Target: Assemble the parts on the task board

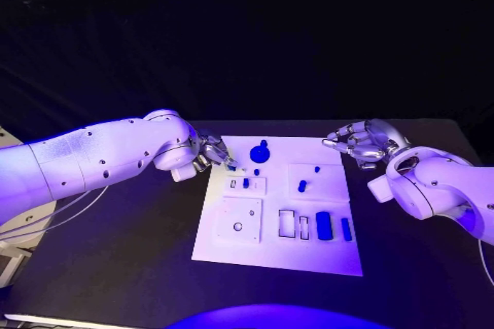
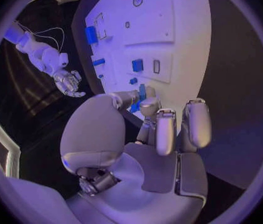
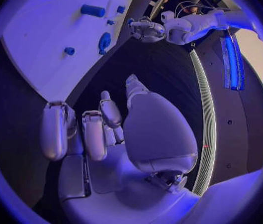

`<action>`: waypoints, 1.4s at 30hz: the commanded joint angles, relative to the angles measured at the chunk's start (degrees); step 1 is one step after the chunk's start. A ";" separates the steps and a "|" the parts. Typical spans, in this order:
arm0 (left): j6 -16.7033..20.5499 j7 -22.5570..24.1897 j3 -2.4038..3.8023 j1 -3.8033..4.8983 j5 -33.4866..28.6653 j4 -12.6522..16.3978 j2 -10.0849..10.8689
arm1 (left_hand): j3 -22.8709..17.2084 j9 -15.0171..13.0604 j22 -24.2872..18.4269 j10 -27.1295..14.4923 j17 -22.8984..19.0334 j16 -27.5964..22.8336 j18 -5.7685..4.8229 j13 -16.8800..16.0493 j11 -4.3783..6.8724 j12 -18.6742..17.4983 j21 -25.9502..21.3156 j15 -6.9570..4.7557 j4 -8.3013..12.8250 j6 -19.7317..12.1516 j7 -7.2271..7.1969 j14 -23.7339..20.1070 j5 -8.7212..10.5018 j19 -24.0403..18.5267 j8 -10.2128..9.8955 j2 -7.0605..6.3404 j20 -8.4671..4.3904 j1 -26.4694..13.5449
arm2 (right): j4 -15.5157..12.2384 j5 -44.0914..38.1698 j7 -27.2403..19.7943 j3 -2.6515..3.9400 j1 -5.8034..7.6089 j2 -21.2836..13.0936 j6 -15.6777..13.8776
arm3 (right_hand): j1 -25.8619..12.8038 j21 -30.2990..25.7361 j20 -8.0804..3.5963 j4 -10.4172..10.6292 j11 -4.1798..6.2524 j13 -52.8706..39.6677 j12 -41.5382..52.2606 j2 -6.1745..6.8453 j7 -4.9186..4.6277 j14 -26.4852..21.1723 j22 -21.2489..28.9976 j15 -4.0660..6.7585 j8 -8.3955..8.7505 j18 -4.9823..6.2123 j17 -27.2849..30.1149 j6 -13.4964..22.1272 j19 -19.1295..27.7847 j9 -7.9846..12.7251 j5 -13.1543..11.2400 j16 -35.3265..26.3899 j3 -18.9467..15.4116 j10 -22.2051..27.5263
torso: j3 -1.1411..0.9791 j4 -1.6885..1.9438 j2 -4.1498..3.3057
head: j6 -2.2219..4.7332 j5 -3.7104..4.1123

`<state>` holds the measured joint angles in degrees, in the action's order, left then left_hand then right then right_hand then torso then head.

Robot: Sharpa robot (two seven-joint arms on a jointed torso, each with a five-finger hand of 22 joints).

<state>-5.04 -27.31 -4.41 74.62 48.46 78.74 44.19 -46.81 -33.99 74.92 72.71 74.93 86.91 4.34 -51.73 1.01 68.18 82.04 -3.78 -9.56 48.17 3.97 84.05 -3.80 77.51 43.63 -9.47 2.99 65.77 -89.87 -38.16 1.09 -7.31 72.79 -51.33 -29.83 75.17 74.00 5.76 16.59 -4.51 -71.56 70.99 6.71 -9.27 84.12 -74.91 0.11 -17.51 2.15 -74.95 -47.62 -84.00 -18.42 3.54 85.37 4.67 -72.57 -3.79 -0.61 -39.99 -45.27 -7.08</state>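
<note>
White rectangular task board (image 1: pixel 278 254) is flanked by bare black bench (image 1: pixel 134 272); long blue bar part (image 1: pixel 324 225) lies lengthwise, near-to-far. Left robot hand (image 1: pixel 211 154) and right robot hand (image 1: pixel 360 147) are curled, the left holding a small blue part, the right holding nothing.

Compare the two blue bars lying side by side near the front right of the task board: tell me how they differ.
The wider blue bar is thicker and longer than the narrow blue bar. The wider blue bar lies further in on the task board, next to the rectangular slots; the narrow blue bar lies closer to the board's right edge. Both are blue, lie flat, run lengthwise front to back, and are untouched by either hand.
</note>
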 commanded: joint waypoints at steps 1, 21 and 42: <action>4.51 -0.56 -0.21 -0.48 3.14 2.03 0.77 | -7.76 -10.55 1.06 0.64 9.17 0.28 -0.72 -0.50 0.08 0.43 0.46 -0.39 7.44 1.37 -0.90 4.38 -0.34 0.41 0.42 0.17 0.07 -0.63 | -0.05 -0.54 -0.21 0.01 -0.01 -0.03 1.13 | 0.31 -0.15 0.23 -0.14 0.02 0.05 -0.14 -0.03 0.03 3.63 -6.90 -0.21 -0.25 1.17 -6.69 0.24 0.12 0.06 -0.09 -0.34 0.17 0.33 | 0.13 0.27 0.19 | -0.28 -0.09; 6.81 -1.27 -1.02 -3.55 12.82 5.92 1.67 | -9.03 -9.83 1.74 2.44 10.21 0.82 -0.87 -2.09 0.63 1.30 0.84 -0.86 9.10 2.61 -1.48 4.70 -5.56 1.04 1.40 -0.55 -0.16 -3.87 | -0.08 -0.54 -0.18 0.00 -0.02 -0.33 1.34 | 0.39 -0.11 0.22 -0.13 0.03 0.09 -0.13 0.02 0.04 3.65 -6.93 -0.20 -0.33 1.15 -6.73 0.26 0.06 0.07 -0.11 -0.34 0.09 0.35 | 0.16 0.43 0.21 | -0.77 -0.10; 3.34 -1.85 -1.17 -3.63 16.96 5.65 0.31 | -8.93 -9.72 1.71 2.83 10.54 0.98 -0.85 -2.57 0.75 1.56 0.81 -0.95 9.39 2.91 -1.63 4.79 -6.45 1.01 1.62 -0.47 -0.18 -4.29 | -0.05 -0.54 -0.18 0.00 -0.04 -0.34 1.54 | 0.39 -0.11 0.22 -0.13 0.03 0.09 -0.13 0.02 0.04 3.65 -6.93 -0.20 -0.33 1.15 -6.73 0.26 0.06 0.07 -0.11 -0.34 0.09 0.35 | 0.12 0.39 0.23 | -1.25 0.04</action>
<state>-0.02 -28.94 -5.58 71.04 63.92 84.34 44.64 -47.68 -41.00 74.95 75.18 74.92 87.68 4.35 -54.23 1.65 69.45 82.52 -4.20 -8.69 49.61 3.57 84.05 -10.17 78.23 45.10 -10.66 2.88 61.41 -89.85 -38.18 1.23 -7.32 72.76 -51.66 -29.21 75.17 74.00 5.76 16.59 -4.51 -71.57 70.98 6.71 -9.27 84.12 -74.94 0.11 -17.51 2.15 -74.92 -47.62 -84.00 -18.42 3.54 85.37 4.67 -72.57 -3.70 -0.23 -39.74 -46.52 -7.11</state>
